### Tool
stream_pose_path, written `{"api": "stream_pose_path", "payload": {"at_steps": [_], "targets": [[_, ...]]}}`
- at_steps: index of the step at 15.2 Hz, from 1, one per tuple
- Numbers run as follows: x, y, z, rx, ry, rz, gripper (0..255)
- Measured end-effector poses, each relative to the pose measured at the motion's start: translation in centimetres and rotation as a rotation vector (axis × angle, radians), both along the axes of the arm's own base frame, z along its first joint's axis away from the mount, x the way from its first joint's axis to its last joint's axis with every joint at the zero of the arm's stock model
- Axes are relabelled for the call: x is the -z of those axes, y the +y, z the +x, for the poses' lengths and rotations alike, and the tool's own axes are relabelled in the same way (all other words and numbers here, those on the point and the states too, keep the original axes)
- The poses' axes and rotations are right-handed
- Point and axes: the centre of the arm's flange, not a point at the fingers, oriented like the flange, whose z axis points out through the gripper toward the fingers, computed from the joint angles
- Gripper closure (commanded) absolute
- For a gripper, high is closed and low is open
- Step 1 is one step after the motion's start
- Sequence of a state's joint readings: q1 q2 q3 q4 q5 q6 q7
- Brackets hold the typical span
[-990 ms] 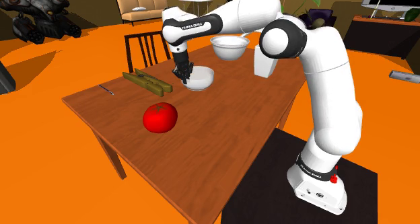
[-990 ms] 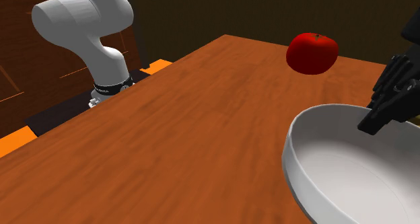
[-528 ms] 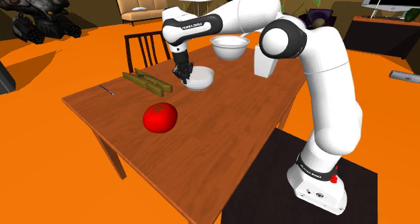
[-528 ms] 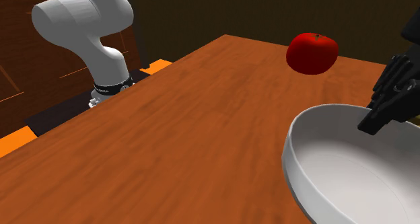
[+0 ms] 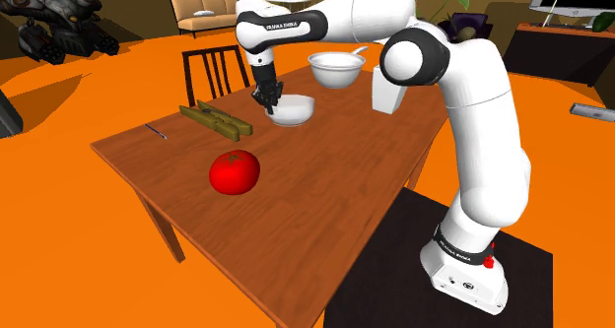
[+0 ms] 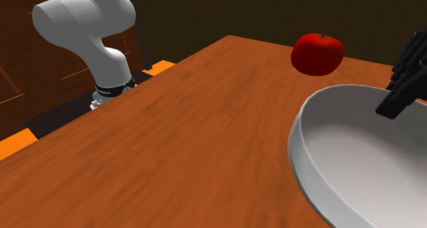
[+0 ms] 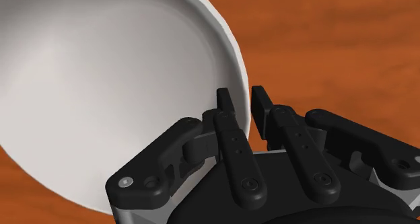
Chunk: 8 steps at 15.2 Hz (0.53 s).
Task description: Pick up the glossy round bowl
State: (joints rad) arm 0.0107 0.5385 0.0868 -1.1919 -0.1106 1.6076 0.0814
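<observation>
Grasp first: your claw [image 7: 242, 103] is pinching the rim of the glossy white bowl [image 7: 101, 81]. One finger is inside the wall and one outside, with the edge nipped between them. In the shoulder view that bowl [image 5: 294, 110] lies beyond the red tomato [image 5: 235, 170] on the wooden surface [image 5: 325, 198]. The claw [image 5: 267, 103] comes down on the part of the rim turned roughly toward the tomato. The second exterior view agrees, showing the black fingers over the bowl's [image 6: 356, 165] edge with the tomato [image 6: 317, 53] behind it. So I judge the reach and the closing done, and the lift is what remains for you. Whether the base is clear of the surface yet, I cannot tell, since no view shows its underside plainly. A rim pinch may let the bowl tip, so raise it straight. Farther from the tomato stand a second white bowl [image 5: 336, 68] and a white container [image 5: 387, 88]; keep away from both.
</observation>
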Motion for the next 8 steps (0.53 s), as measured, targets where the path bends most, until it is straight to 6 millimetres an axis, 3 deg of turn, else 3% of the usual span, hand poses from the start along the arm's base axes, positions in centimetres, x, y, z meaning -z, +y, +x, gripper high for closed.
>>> {"api": "stream_pose_path", "payload": {"at_steps": [8], "targets": [[-4.1, 0.2, 0.0, 0.000, 0.000, 0.000, 255]]}}
